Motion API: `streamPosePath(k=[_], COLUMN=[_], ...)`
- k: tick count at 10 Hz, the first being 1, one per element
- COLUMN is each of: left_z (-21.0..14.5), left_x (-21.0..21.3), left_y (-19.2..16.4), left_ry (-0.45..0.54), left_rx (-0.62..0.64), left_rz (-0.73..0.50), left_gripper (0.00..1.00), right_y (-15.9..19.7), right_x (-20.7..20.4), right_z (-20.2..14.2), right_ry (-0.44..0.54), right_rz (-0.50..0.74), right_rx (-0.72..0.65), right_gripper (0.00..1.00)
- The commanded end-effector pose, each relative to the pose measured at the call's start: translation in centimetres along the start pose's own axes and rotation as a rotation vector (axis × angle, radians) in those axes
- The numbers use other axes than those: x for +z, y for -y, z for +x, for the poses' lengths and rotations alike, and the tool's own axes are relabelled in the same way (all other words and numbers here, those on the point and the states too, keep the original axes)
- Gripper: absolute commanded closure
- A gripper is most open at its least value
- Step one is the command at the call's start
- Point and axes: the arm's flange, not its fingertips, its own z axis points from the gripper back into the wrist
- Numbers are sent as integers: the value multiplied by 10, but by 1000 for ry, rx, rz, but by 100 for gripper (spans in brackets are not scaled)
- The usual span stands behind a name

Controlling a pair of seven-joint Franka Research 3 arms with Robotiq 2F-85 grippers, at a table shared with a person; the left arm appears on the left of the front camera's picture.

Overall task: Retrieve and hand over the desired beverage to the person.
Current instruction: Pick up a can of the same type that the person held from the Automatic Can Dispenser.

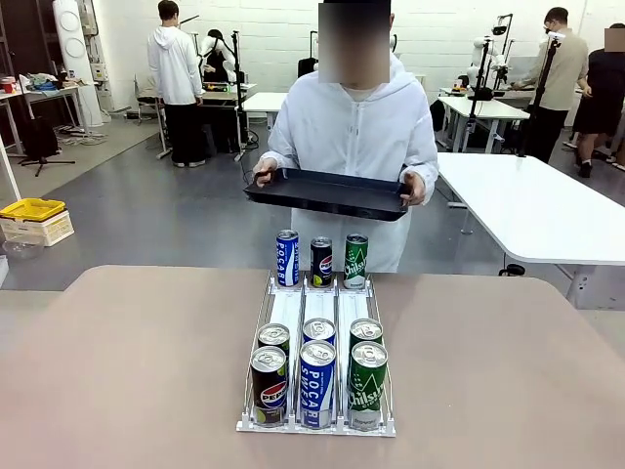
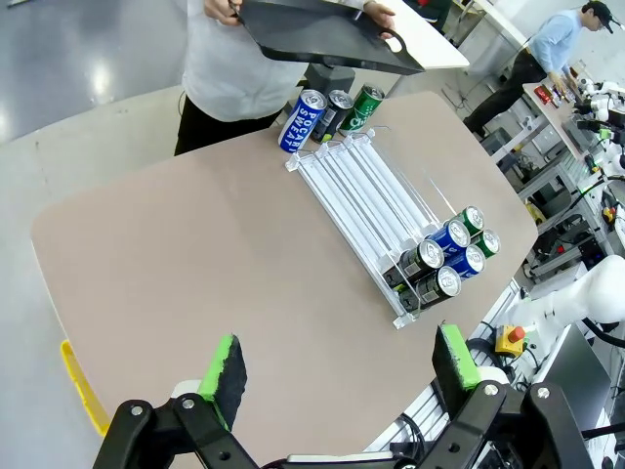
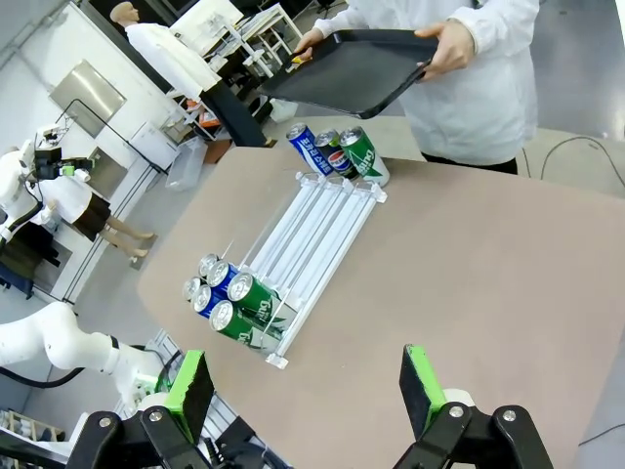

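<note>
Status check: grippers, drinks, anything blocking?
Left gripper, right gripper: jaws open, empty. Cans sit untouched in rack, none picked. Person holds black tray at far edge; path looks clear.

The white-hooded person [image 1: 356,137] stands across the surface [image 1: 146,371]. Six cans [image 1: 317,376] stand upright at the near end of the rack [image 1: 319,303], three cans [image 1: 320,260] beyond it.

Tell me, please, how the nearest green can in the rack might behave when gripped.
The green can looks tall and slim, so it may tip if nudged high. Its glossy round wall could slip; toppled, it likely rolls.
</note>
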Motion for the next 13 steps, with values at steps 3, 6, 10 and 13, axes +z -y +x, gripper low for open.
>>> streamPosePath(k=[3, 6, 10, 13], left_z=[1, 1, 1, 1], left_x=[2, 2, 2, 2], left_y=[-2, -2, -2, -2], left_ry=[12, 12, 12, 12], left_rx=[-20, -20, -20, -20], left_rz=[-19, -19, -19, -19], left_gripper=[0, 0, 0, 0], right_y=[2, 2, 2, 2], right_x=[0, 0, 0, 0], right_z=[6, 6, 6, 6], right_ry=[15, 15, 15, 15], right_rz=[18, 18, 18, 18], right_rx=[15, 15, 15, 15], right_gripper=[0, 0, 0, 0])
